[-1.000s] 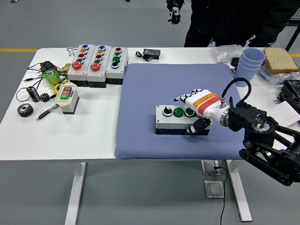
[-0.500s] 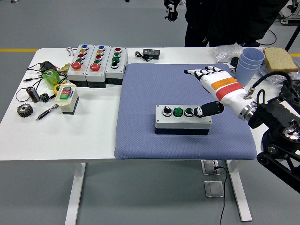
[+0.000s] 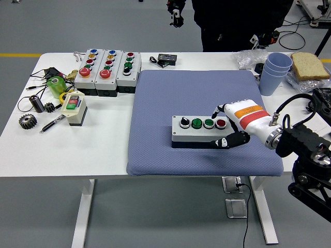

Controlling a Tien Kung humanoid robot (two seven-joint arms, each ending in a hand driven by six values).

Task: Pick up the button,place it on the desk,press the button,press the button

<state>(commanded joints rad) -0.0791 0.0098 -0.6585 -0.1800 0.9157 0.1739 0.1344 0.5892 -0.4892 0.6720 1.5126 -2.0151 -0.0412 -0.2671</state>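
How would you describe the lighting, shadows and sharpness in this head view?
Head view: even, soft light with no harsh glare; a faint shadow lies under the right hand beside the button box on the blue mat; the table is sharp throughout, with the buttons clear; the person is cropped at the top edge.

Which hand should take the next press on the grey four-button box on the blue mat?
Right. The right hand is already at the right end of the grey four-button box, beside its red button. No left arm shows in the head view.
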